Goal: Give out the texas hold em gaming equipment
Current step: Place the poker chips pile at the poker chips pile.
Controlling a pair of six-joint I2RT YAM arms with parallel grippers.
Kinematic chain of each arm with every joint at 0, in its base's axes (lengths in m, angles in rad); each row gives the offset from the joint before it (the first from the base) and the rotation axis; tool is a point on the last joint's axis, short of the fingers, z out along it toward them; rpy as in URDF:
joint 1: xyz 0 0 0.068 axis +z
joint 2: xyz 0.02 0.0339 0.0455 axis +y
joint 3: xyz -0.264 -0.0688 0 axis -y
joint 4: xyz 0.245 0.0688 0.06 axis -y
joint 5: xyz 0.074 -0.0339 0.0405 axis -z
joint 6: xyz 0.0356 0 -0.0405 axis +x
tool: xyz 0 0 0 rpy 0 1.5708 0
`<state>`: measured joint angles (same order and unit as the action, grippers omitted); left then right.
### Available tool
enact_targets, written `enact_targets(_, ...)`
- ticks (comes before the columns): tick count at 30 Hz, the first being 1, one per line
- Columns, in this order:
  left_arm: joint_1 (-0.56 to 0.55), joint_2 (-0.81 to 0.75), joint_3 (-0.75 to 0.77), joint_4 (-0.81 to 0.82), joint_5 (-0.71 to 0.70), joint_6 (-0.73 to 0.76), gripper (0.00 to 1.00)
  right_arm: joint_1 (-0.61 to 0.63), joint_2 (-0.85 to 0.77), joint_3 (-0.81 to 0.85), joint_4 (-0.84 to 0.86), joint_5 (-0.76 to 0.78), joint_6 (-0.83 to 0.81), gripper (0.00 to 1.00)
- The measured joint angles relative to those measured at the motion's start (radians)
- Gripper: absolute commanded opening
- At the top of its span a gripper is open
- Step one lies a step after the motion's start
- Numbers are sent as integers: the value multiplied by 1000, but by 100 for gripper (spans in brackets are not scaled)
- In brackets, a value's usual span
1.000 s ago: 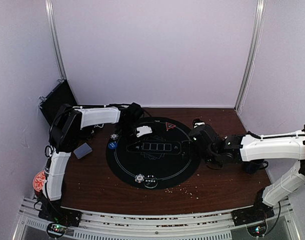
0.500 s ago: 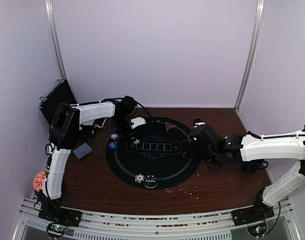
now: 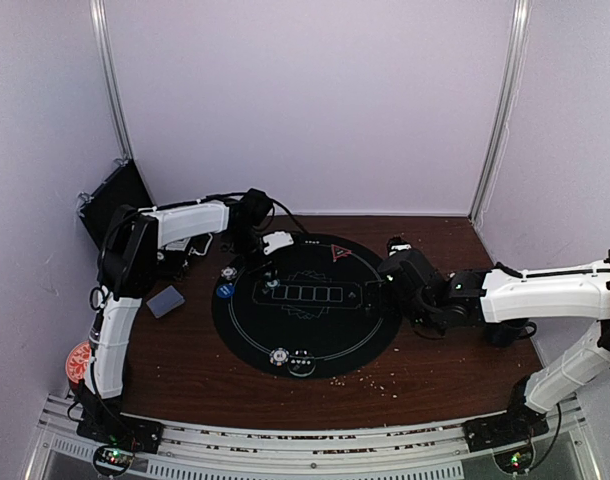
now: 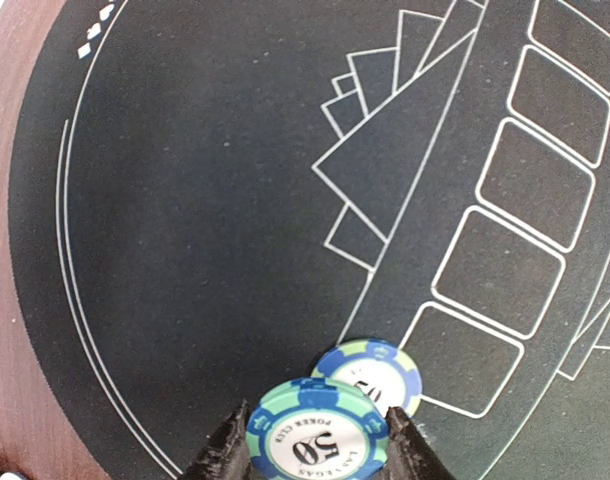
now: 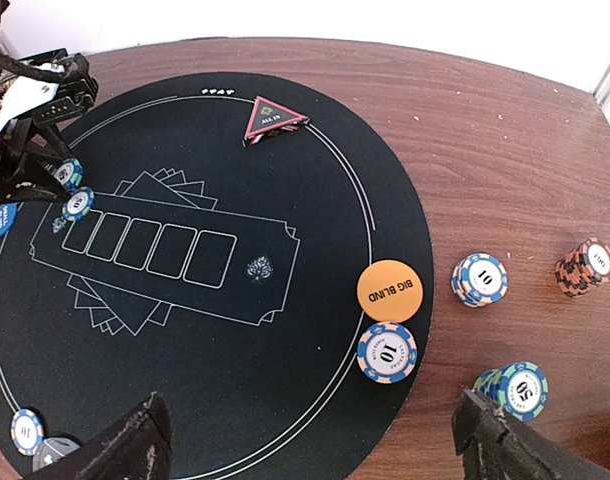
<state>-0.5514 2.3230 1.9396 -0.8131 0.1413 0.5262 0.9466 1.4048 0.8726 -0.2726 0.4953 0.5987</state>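
My left gripper (image 4: 318,450) is shut on a teal-and-blue striped "50" poker chip (image 4: 318,437) and holds it just above the black round mat (image 4: 185,200). A second chip of the same kind (image 4: 370,372) lies flat on the mat right in front of it, beside the left end of the printed card boxes. In the top view the left gripper (image 3: 266,264) is over the mat's back left. My right gripper (image 5: 315,450) is open and empty above the mat's right side (image 3: 383,290). Near it lie an orange "Big Blind" button (image 5: 389,290) and a "10" chip (image 5: 387,352).
A red triangle marker (image 5: 274,119) sits at the mat's far edge. Chip stacks (image 5: 480,279), (image 5: 587,267), (image 5: 515,388) stand on the wood at right. A blue button (image 3: 224,291) and the card deck (image 3: 166,301) are at left. Two chips (image 3: 279,356) lie at the mat's front. A mug (image 3: 505,332) is at right and a red can (image 3: 78,362) at the left edge.
My left gripper has drawn back and to the left over the mat's back left, and a chip now shows on the mat by the card boxes. The right arm has not moved.
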Motion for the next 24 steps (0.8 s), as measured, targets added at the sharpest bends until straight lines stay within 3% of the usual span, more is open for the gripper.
enact_targets(24, -9, 54, 40, -26, 44, 8, 2, 0, 10, 0, -7, 4, 0, 100)
